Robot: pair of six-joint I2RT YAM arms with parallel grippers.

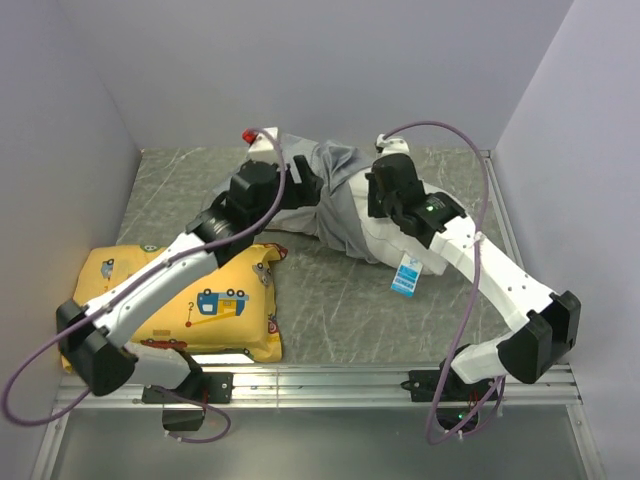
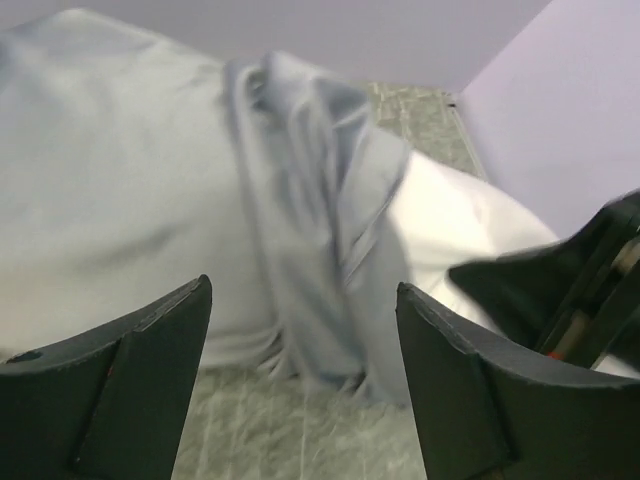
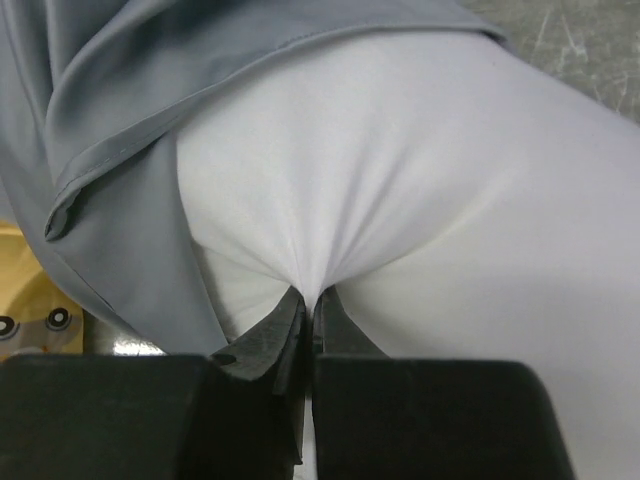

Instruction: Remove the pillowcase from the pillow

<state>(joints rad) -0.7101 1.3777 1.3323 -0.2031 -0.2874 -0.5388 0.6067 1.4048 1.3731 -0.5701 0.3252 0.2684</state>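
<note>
- The right gripper (image 3: 312,300) is pinching a tuck of the white pillow (image 3: 450,200) with its jaws shut tight, probably anchoring it while the cover is slid off.
- The left gripper (image 2: 302,300) is gaping wide and holding nothing. The grey pillowcase (image 2: 120,180) is lying bunched just ahead of it, half covering the pillow at the far side of the table (image 1: 340,300).

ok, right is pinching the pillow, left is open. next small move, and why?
Probably ease the left gripper forward and close it on the bunched edge of the pillowcase. Its jaws stand open, gripping nothing, with that grey fold straight ahead, while the right gripper is shut on a tuck of the white pillow, anchoring it. Then the cloth can be pulled off.
</note>
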